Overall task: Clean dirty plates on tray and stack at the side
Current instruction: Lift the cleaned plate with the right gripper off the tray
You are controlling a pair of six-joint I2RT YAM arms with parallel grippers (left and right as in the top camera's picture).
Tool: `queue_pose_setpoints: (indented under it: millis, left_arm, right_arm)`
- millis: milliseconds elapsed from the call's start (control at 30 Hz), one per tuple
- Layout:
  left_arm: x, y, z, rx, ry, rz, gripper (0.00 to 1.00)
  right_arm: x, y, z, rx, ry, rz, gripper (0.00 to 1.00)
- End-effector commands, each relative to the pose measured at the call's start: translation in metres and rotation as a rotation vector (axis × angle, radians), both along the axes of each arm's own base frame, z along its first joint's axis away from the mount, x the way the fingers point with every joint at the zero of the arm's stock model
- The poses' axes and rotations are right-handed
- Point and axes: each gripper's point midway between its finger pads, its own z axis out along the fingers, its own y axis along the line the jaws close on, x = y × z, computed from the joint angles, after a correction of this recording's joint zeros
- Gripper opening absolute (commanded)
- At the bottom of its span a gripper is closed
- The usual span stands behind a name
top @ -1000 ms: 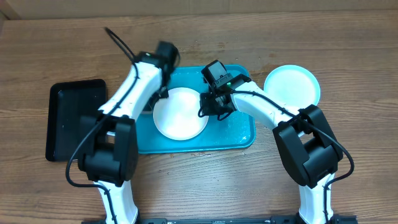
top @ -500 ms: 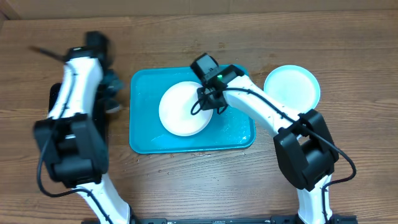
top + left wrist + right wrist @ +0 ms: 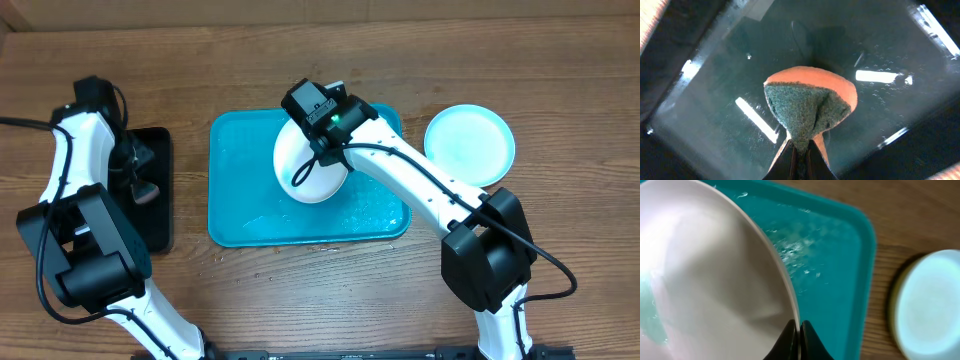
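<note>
Arms were stretched over separate trays. The left arm was reached out to the far left with its wrist bent down over the black tray (image 3: 158,215). The left gripper (image 3: 801,152) was closed tight on an orange sponge (image 3: 810,102), whose green scouring face was turned toward the wrist camera.

The right arm was extended forward and leftward across the turquoise tray (image 3: 232,190), and the right gripper (image 3: 799,332) was pinched on the rim of the white plate (image 3: 705,280). That plate was tipped steeply above the tray's middle and was seen from overhead as an oval, its long axis running roughly from far side to near side. Whether its lower edge touched the tray could not be told.

The light blue plate (image 3: 470,143) was laid flat on the table (image 3: 560,60) just right of the tray, on top of the yellow-green plate (image 3: 894,311), of which only the rim was seen.
</note>
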Motion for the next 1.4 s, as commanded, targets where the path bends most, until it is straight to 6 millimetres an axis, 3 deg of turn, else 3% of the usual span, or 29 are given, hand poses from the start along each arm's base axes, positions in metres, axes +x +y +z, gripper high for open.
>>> queue_pose_setpoints:
  millis: [0,67,200,300,467,600,667,733,900,1033,1067,1133,1200,1267,1300,1367]
  left_arm:
    - [-0.009,0.008,-0.002,0.022,-0.006,-0.002,0.07]
    - [-0.011,0.011,-0.004,0.025,-0.007,0.008,0.19]
    - [-0.013,0.021,-0.002,0.052,-0.007,0.025,0.67]
    - [-0.013,0.025,0.004,0.052,-0.009,0.028,0.68]
    - [-0.002,0.029,0.036,0.046,-0.036,0.03,0.75]
    - [0.019,0.021,0.07,-0.013,-0.118,0.018,0.88]
    - [0.029,0.016,0.081,-0.053,-0.167,0.008,0.97]
    - [0.037,0.01,0.087,-0.088,-0.205,-0.002,1.0]
    - [0.039,0.005,0.087,-0.117,-0.217,-0.008,1.0]
    - [0.039,0.005,0.087,-0.116,-0.216,-0.008,1.0]
    - [0.039,0.005,0.087,-0.116,-0.216,-0.008,1.0]
    - [0.039,0.005,0.087,-0.117,-0.216,-0.008,1.0]
    - [0.039,0.005,0.087,-0.116,-0.217,-0.007,1.0]
    - [0.039,0.005,0.087,-0.117,-0.217,-0.008,1.0]
    - [0.039,0.005,0.087,-0.117,-0.217,-0.007,1.0]
    - [0.039,0.005,0.087,-0.117,-0.217,-0.008,1.0]
  right_arm:
    - [0.015,-0.012,0.035,-0.064,-0.112,-0.032,0.04]
    - [0.015,-0.018,0.043,-0.101,-0.128,-0.04,0.04]
    - [0.016,-0.026,0.055,-0.177,-0.166,-0.033,0.04]
    - [0.017,-0.026,0.063,-0.247,-0.195,0.002,0.04]
    - [0.016,-0.022,0.091,-0.447,-0.315,0.073,0.04]
    - [0.013,-0.003,0.129,-0.641,-0.47,0.135,0.04]
    - [0.009,0.01,0.14,-0.701,-0.507,0.179,0.04]
    - [0.003,0.024,0.145,-0.747,-0.519,0.236,0.04]
    - [-0.008,0.057,0.144,-0.684,-0.547,0.311,0.04]
    - [-0.006,0.08,0.11,-0.488,-0.434,0.434,0.04]
    - [-0.004,0.078,0.107,-0.478,-0.423,0.435,0.04]
    - [0.003,0.062,0.121,-0.56,-0.47,0.366,0.04]
    - [0.003,0.039,0.158,-0.734,-0.594,0.216,0.04]
    - [-0.004,0.03,0.186,-0.826,-0.697,0.096,0.04]
    - [-0.005,0.032,0.187,-0.818,-0.706,0.092,0.04]
    - [-0.002,0.048,0.159,-0.699,-0.624,0.211,0.04]
